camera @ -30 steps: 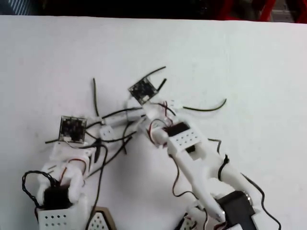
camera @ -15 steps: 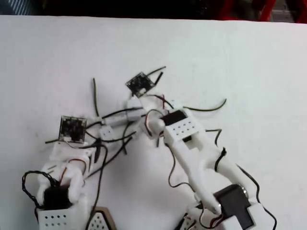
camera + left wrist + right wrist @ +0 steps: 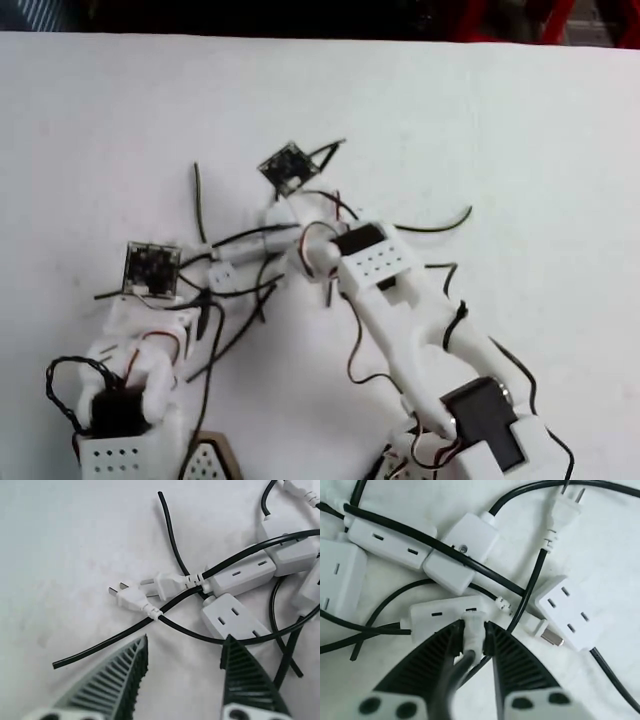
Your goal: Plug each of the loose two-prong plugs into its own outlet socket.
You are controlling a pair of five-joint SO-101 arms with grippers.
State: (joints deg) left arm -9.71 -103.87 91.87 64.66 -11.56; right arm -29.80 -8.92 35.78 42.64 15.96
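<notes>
White table [image 3: 520, 120] under tangled black cords [image 3: 432, 228], dark room [image 3: 300, 14] beyond

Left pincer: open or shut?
Open. In its wrist view the left pincer has fingers wide apart, bare table between them, nothing gripped; a loose plug lies beyond the tips.

Wht plug [image 3: 473, 629] right over wht socket [image 3: 437, 616]

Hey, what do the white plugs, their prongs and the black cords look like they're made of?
White two-prong plugs: smooth moulded plastic, faint sheen. Their prongs: flat grey blades, likely bare metal. Black cords: they curve loosely with a dull sheen, probably rubber or soft vinyl sheathing.
</notes>
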